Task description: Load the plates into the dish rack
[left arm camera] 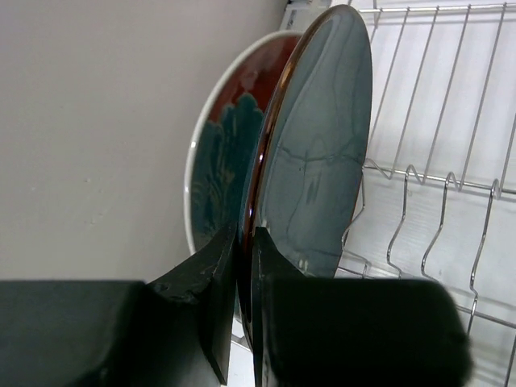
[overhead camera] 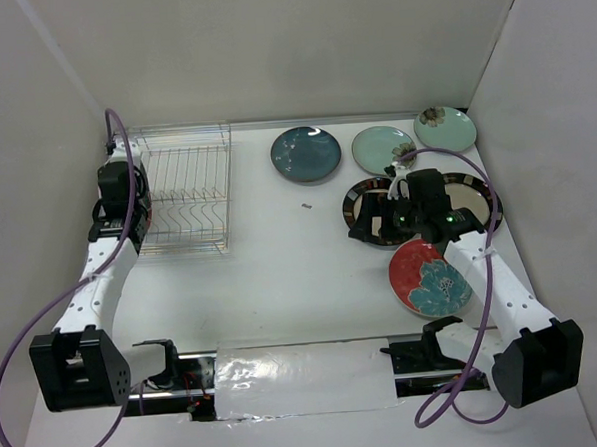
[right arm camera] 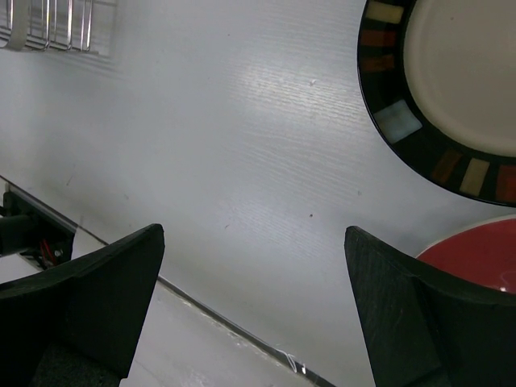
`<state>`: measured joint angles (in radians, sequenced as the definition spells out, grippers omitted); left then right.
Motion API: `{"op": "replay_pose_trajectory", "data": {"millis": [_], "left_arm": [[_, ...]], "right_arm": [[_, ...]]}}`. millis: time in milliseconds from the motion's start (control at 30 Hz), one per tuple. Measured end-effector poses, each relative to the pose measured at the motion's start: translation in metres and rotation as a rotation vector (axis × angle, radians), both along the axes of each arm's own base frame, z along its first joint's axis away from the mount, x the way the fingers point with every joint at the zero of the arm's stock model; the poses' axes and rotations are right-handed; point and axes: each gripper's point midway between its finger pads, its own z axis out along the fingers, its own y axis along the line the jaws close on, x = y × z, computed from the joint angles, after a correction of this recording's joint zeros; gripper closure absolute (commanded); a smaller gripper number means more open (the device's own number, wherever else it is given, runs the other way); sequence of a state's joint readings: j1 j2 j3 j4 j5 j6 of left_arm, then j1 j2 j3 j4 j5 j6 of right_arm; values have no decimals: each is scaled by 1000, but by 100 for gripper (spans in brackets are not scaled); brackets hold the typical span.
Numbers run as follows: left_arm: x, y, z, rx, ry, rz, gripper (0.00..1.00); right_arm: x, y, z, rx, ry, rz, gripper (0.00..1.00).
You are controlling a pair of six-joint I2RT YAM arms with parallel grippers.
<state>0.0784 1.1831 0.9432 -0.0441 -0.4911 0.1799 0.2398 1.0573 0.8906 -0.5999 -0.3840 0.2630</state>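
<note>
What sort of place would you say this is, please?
Probably a robotics lab test cell, not a kitchen: plain white walls box in a white table, two robot arms are bolted at its near edge, and plates sit laid out beside a wire dish rack.

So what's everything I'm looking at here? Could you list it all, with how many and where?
Dish rack: one, silver-white wire, back left of the table.
Dark teal plates: two; one flat right of the rack, one upright in the left gripper.
Red plates with teal flower: two; one upright behind the held plate, one flat by the right arm.
Pale mint plates: two, flat, back right.
Cream plates with dark rim: two, flat, mid right.
Table: one, white.
Purple cables: two, one per arm.
Left gripper: black, shut on the teal plate.
Right gripper: black, open above the table.
</note>
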Motion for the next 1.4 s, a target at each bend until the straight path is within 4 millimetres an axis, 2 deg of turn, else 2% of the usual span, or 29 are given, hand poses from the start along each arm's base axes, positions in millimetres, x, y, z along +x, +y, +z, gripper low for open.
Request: {"op": "replay_pose_trajectory", "data": {"millis": [67,167,200,333,367,433,533,600,667,833,900,1000,1133,1167,1267,1333,1400], "left_arm": [[1,-1,-7,-13,13,-8,99],[1,-1,-21,-47,30,-12,90],[0,0,-27,-57,41,-9,83],[4,1,-34,-99,29,5,66],[5,0,-33,-108,18,8,58],[7,0,-31,-125,-3,15,51],[8,-5,-22,-161,-20,20,35],[12,-12,-12,-170,-31,6,34],[19,-30,9,-187,-63,-34,32],[29,-96,58,-282,-136,-180,29],[26,-132,68,-347,-141,-260,26],[14,-192,69,-450,-108,-397,23],[-11,-280,44,-569,24,-583,23],[-20,-307,33,-595,77,-634,23],[-45,-370,-5,-647,228,-734,23],[-67,-406,-35,-682,336,-789,23],[-86,-427,-62,-711,433,-812,23]], "right_arm": [[1,-1,0,-5,-1,-5,1],[1,-2,-1,-8,-2,-9,1],[1,-2,-1,-10,-3,-11,1],[3,-5,-3,-24,1,-23,1],[4,-5,-5,-26,7,-25,1],[5,-6,-9,-36,19,-32,1],[8,-9,-15,-55,33,-54,1],[10,-12,-16,-66,36,-74,1],[11,-15,-17,-76,36,-95,2],[14,-19,-18,-80,45,-136,3],[15,-22,-19,-85,49,-162,4],[16,-32,-23,-108,70,-222,5],[9,-50,-33,-154,134,-322,7],[7,-54,-35,-165,148,-347,8],[3,-65,-39,-187,182,-432,8],[1,-70,-42,-189,196,-484,9],[-4,-75,-49,-192,224,-532,9]]}}
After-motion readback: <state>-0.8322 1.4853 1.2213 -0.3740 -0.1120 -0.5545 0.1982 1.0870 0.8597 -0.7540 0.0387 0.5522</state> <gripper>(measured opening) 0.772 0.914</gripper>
